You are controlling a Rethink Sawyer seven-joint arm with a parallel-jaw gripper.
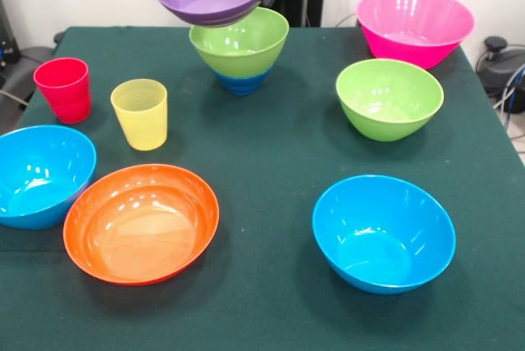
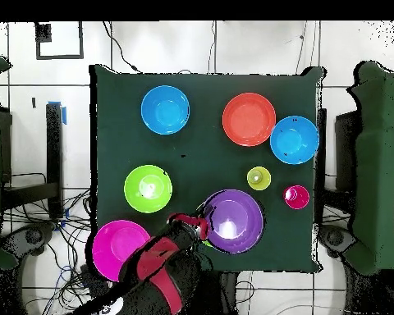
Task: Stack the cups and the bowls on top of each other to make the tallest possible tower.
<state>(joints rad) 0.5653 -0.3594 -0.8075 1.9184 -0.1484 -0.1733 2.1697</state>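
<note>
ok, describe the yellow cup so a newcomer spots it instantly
Front view: start at the orange bowl near the table's front left. Just behind it stand two small tumblers, narrower than any bowl. The yellow cup is the translucent, faintly ridged one, nearer the table's middle than the red cup.

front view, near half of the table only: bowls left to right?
light blue bowl at the left edge → orange bowl → second light blue bowl
</note>
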